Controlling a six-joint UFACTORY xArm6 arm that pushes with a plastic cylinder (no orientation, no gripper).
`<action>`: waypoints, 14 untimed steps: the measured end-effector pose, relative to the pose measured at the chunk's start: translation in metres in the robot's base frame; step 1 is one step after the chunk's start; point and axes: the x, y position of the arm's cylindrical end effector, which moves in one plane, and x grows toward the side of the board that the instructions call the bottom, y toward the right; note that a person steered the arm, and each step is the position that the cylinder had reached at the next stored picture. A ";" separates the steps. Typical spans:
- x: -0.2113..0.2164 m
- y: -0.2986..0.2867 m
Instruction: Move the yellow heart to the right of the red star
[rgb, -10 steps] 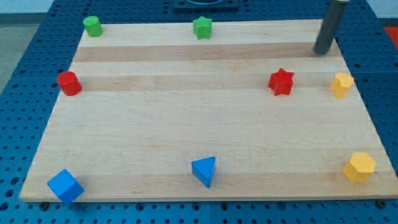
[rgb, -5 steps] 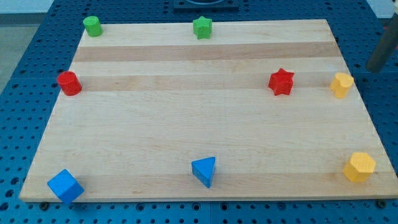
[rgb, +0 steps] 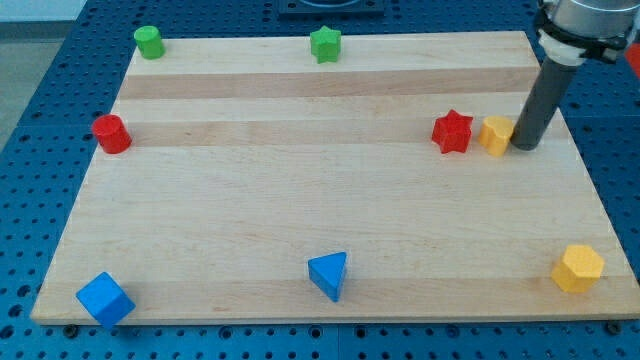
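Note:
The yellow heart (rgb: 495, 134) lies on the wooden board, just right of the red star (rgb: 452, 131), with a thin gap between them. My tip (rgb: 524, 148) rests on the board against the heart's right side. The dark rod rises from it toward the view's top right.
A green cylinder (rgb: 149, 41) and a green star (rgb: 325, 44) sit along the board's top edge. A red cylinder (rgb: 111, 133) is at the left. A blue cube (rgb: 104, 298), a blue triangle (rgb: 329, 274) and a yellow hexagon (rgb: 578, 268) lie along the bottom.
My tip swung out past the board's right edge, then came back in and pushed the yellow heart left, from near the right edge to beside the red star.

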 end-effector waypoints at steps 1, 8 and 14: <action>0.000 -0.005; -0.013 0.003; -0.086 -0.024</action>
